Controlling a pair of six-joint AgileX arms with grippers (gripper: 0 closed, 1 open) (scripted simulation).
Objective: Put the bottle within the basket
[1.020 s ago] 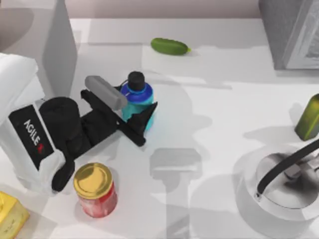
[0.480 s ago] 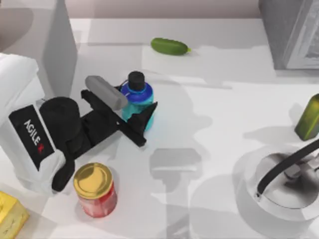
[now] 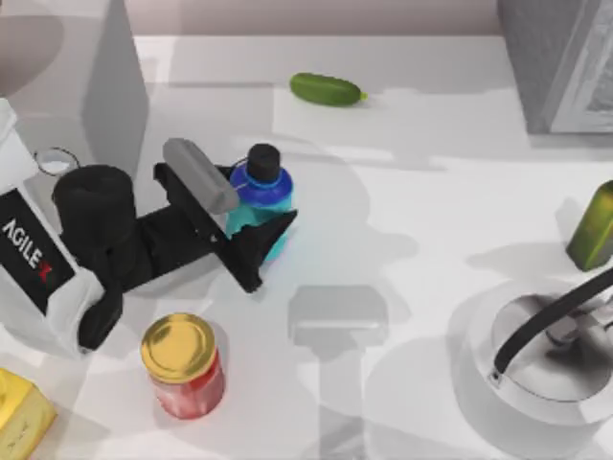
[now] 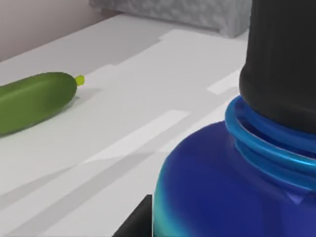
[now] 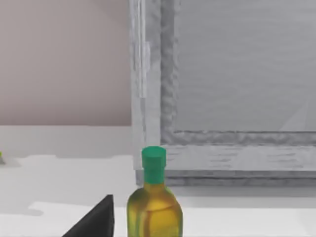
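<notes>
The left arm [image 3: 38, 278] has a white shell bearing a black panel lettered AGILEX in white, with a small red mark. Its wrist is a black cylinder. The left gripper [image 3: 251, 225] has 2 black wedge-shaped fingers (a grey block sits on top).

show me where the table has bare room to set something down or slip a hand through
Widest bare patch: mid-table, between the turquoise bottle and the olive-green bottle, below the cucumber. Another strip runs between the red jar and the basket. The left side is crowded: the left gripper holds the turquoise bottle, with the red jar and a yellow block nearby.
</notes>
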